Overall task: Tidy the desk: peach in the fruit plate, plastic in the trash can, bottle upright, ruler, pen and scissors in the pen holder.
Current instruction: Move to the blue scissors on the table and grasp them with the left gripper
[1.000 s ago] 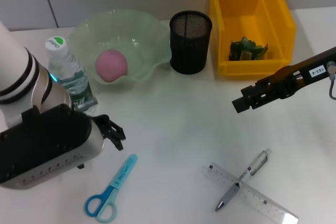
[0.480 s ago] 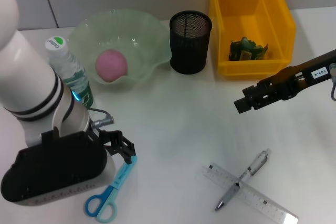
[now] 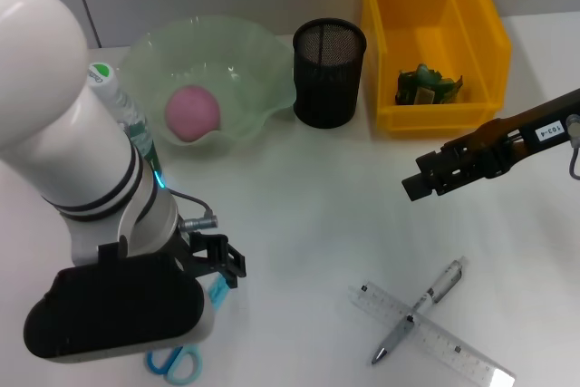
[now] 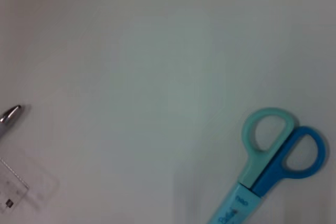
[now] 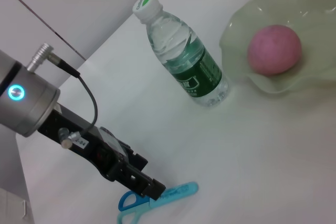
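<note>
The blue scissors [image 3: 172, 362] lie at the front left, their blades mostly hidden under my left arm; their handles [image 4: 281, 150] show at the lower right of the left wrist view. My left gripper [image 3: 220, 260] hovers open just above the blades, also seen as the left gripper [image 5: 149, 186] over the scissors [image 5: 168, 193]. The pen [image 3: 421, 307] lies across the clear ruler [image 3: 435, 337] at the front right. A pink peach [image 3: 192, 113] sits in the green fruit plate [image 3: 263, 52]. The bottle [image 5: 184, 59] stands upright. Green plastic [image 3: 426, 83] lies in the yellow trash can [image 3: 485, 15]. My right gripper [image 3: 419, 178] hangs idle at the right.
The black mesh pen holder [image 3: 329, 70] stands between the plate and the yellow bin. Bare white tabletop [image 3: 317, 197] stretches through the middle, between the two arms.
My left arm has swung toward the front and right, lowering its gripper over the scissors and covering their blades. The right arm has hardly moved.
</note>
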You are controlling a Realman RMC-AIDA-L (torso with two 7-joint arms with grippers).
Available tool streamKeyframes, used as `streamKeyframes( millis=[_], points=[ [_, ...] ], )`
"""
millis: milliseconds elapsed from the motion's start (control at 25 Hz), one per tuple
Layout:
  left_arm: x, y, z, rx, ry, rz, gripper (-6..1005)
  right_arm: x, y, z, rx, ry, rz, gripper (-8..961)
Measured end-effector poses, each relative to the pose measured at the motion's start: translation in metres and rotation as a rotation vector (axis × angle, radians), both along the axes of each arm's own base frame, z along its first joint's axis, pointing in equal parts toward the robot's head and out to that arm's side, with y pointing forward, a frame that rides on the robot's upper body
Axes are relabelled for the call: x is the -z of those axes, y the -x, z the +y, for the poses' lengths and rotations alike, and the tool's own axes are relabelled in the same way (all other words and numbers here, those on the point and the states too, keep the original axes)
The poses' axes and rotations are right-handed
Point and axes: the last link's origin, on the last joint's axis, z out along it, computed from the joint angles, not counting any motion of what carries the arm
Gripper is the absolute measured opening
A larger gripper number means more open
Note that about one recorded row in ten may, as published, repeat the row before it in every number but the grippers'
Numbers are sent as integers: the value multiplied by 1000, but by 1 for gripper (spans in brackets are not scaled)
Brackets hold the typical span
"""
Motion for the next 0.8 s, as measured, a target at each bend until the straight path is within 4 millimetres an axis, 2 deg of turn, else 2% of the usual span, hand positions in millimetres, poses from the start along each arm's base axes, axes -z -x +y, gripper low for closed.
streamKeyframes(
  millis=[440, 800],
  points=[
    [9, 0, -2, -5, 37, -2, 776, 1, -4, 0, -1, -3, -4, 814],
    [17, -1, -6, 75, 41, 23, 760, 1, -7, -2, 4, -4, -4, 814]
  ],
)
